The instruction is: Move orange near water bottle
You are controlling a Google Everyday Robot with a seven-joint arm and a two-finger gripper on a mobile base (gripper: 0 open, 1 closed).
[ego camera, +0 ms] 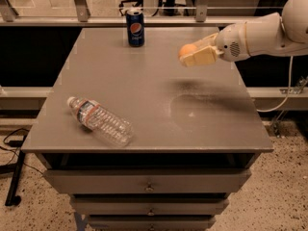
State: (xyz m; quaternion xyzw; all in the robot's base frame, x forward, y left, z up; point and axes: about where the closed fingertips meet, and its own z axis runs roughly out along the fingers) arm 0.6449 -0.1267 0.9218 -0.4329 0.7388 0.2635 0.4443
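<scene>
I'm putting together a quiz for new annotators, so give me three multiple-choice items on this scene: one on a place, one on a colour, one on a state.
1. Where is the orange?
A) on the floor
B) in the gripper, above the right side of the table
C) on a shelf

2. What colour is the can?
A) red
B) green
C) blue

3. How is the water bottle placed?
A) lying on its side
B) standing upright
C) held in the air

Answers:
1 B, as the gripper is shut on the orange, clear of the tabletop.
2 C, as the can's body is blue with a Pepsi logo.
3 A, as the water bottle lies flat near the table's front left corner.
</scene>
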